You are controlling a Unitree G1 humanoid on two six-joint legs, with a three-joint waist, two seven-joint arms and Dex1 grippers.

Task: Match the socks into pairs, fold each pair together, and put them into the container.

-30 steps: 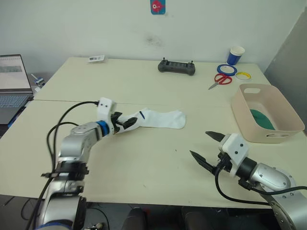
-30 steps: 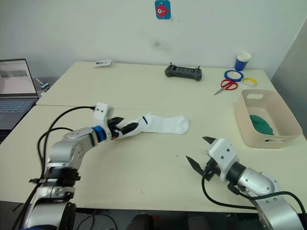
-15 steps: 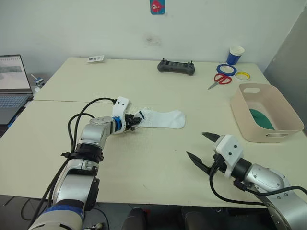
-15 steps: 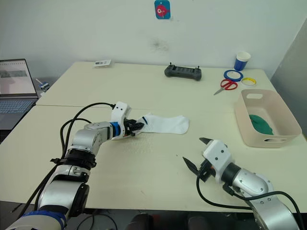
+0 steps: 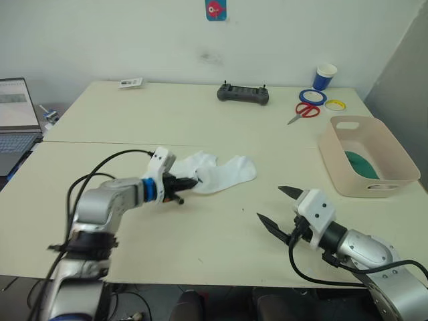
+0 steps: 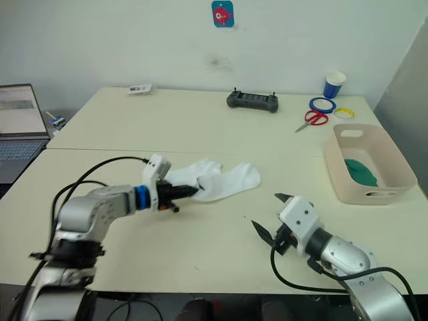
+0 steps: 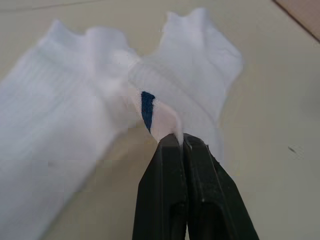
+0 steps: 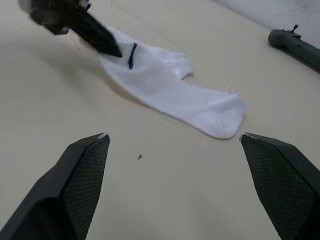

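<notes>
Right now my left gripper point(image 5: 188, 181) is pinched shut on the cuff of the white socks point(image 5: 217, 171), its two black fingers point(image 7: 172, 165) pressed together on the fabric just beside the dark blue cuff stripe point(image 7: 146, 108). The socks lie bunched on the table point(image 5: 200, 120), near its middle, with the toe end pointing right. My right gripper point(image 5: 275, 208) hangs just above the near right part of the table with its jaws spread wide and nothing between them, well apart from the socks. Far to the right stands the container point(image 5: 366, 188), with something dark green point(image 5: 362, 166) lying inside it. Scissors point(image 5: 302, 112), tape rolls point(image 5: 316, 97) and a paper cup point(image 5: 325, 76) sit at the far right corner.
</notes>
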